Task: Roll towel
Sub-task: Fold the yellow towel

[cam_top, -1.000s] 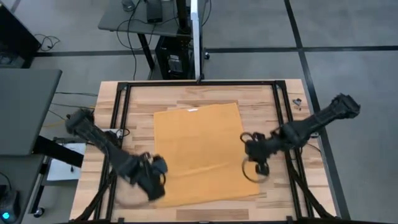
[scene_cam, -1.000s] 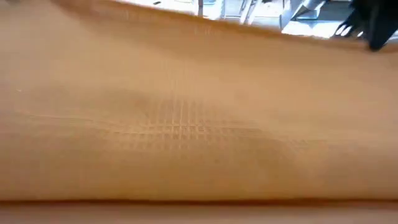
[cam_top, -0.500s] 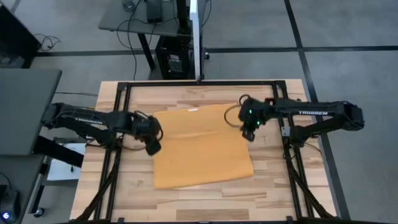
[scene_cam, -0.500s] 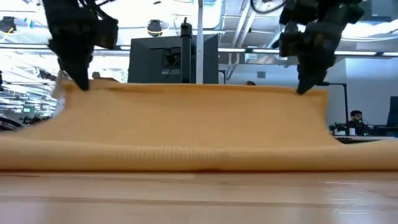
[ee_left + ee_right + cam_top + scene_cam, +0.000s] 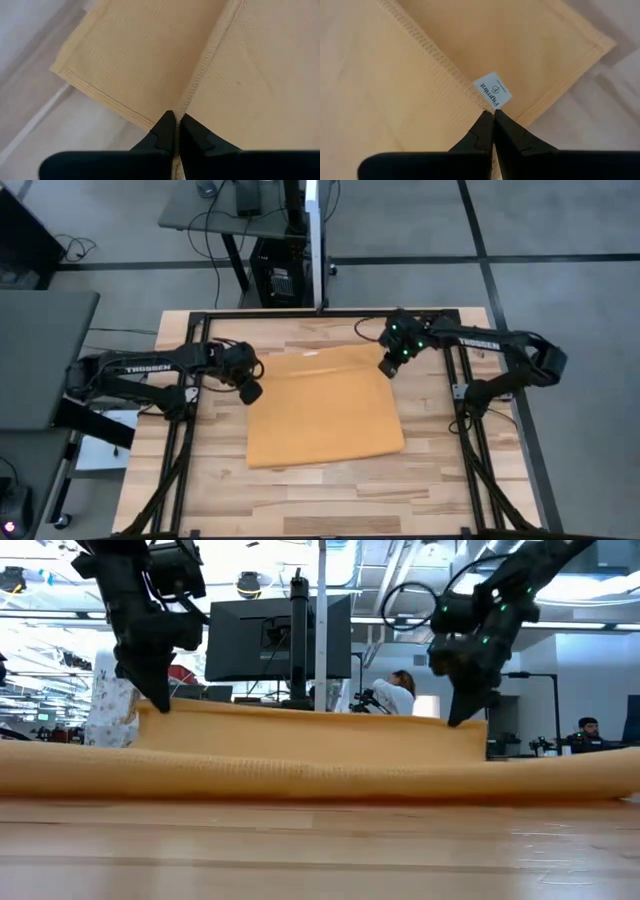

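Towel (image 5: pixel 322 408) mustard-orange, folded double mid-frame on tabletop (image 5: pixel 330 495); left tool (image 5: pixel 251 392), right tool (image 5: pixel 386 368) each clamped on upper corner.

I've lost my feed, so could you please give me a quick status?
Left gripper and right gripper shut on towel edge. Towel folded over, unrolled. Nothing blocking.
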